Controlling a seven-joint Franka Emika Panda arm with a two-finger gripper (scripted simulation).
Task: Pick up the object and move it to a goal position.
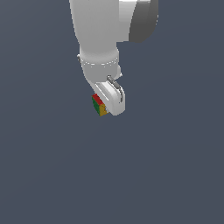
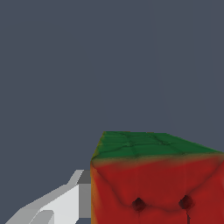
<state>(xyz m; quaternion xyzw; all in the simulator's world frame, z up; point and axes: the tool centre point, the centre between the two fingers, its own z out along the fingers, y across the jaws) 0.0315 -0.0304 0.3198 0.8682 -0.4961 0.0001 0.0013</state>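
Observation:
A tiny cube (image 1: 99,105) with red, green and yellow faces sits at the tip of my white gripper (image 1: 106,107) in the exterior view, pressed against the near finger (image 1: 114,98). The other finger is hidden behind the cube. In the wrist view the cube (image 2: 153,183) fills the lower part of the picture, red face toward the camera and green face above it, with one white finger (image 2: 65,199) flat against its side. The gripper is shut on the cube and holds it in mid-air against a plain grey-blue background.
The white arm (image 1: 98,30) comes down from the top of the exterior view. Nothing else shows but the uniform grey-blue background; no surface edge or goal marker is visible.

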